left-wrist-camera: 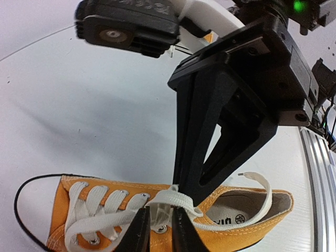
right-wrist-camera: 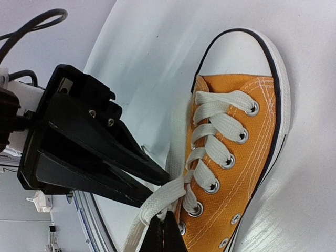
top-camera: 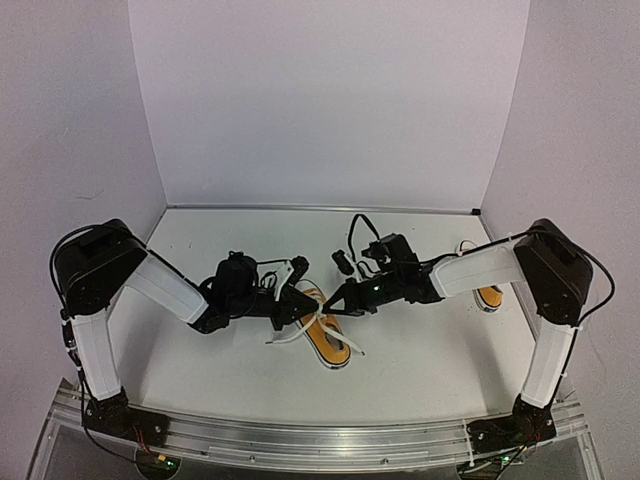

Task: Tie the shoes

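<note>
Second shoe sits half hidden (behind the right arm).

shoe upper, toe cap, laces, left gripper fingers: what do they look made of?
Shoe upper: looks like orange canvas, matte, visible stitching and metal-looking eyelets. Toe cap: smooth white, likely rubber, dark trim line. Laces: flat white woven fabric with a visible weave. Left gripper fingers: matte black rigid plastic, possibly printed; screws show at the base.
</note>
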You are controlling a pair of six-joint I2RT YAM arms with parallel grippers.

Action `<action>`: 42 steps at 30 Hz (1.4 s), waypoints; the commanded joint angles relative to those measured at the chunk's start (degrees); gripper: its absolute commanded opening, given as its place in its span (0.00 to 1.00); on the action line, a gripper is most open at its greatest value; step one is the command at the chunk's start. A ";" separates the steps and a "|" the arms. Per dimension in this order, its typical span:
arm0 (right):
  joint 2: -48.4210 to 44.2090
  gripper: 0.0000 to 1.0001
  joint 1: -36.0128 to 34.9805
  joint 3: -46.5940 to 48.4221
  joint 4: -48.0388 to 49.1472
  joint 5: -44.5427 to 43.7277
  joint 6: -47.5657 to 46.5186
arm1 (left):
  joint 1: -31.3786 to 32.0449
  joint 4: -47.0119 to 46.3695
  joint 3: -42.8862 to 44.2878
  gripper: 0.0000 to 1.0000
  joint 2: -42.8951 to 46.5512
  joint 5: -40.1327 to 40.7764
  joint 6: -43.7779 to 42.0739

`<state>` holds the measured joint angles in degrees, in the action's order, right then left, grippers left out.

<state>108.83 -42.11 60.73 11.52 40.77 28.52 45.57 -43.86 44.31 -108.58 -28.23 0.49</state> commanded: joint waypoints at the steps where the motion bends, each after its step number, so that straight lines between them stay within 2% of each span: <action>1: -4.29 0.00 -0.26 -0.07 -1.21 -3.04 -1.55 | -1.25 7.91 -1.71 0.22 7.53 2.18 -4.62; 4: -4.92 0.00 -0.30 0.05 -2.54 -3.81 -2.29 | -1.75 12.13 -2.40 0.28 10.77 3.56 -6.50; 9: -5.51 0.00 -0.31 0.31 -4.84 -4.84 -3.69 | -3.79 17.05 -3.09 0.47 14.54 5.52 -8.41; 13: -5.40 0.00 -0.26 0.49 -5.52 -3.71 -4.70 | -4.82 23.82 -1.10 0.60 15.31 5.45 -14.49; 20: -4.45 0.00 -0.62 2.08 -5.46 -0.49 -6.40 | -5.37 33.48 5.27 0.66 12.65 4.02 -29.50; 25: -3.25 0.00 -1.15 3.59 -5.71 0.81 -6.58 | -5.33 35.72 9.27 0.70 11.01 3.56 -35.02; 27: -2.97 0.00 -1.36 3.82 -5.73 0.92 -6.57 | -5.32 37.92 10.82 0.82 10.11 3.76 -37.26; 31: -2.34 0.00 -1.72 4.21 -5.98 1.14 -6.64 | -5.22 39.84 12.32 0.91 9.38 3.48 -41.29; 33: -2.02 0.00 -1.73 4.37 -6.16 1.26 -6.72 | -4.96 39.27 12.23 0.99 9.60 3.70 -42.85; 37: -1.86 0.00 -1.84 4.62 -6.34 1.15 -6.66 | -3.91 39.64 13.15 0.99 9.03 4.53 -45.68; 42: -1.83 0.00 -1.85 4.84 -6.54 0.84 -6.57 | -1.71 43.73 17.14 0.87 5.68 5.44 -48.78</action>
<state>106.31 -43.65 63.40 4.99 41.30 22.68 42.09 -3.77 56.25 -100.21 -23.29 -43.85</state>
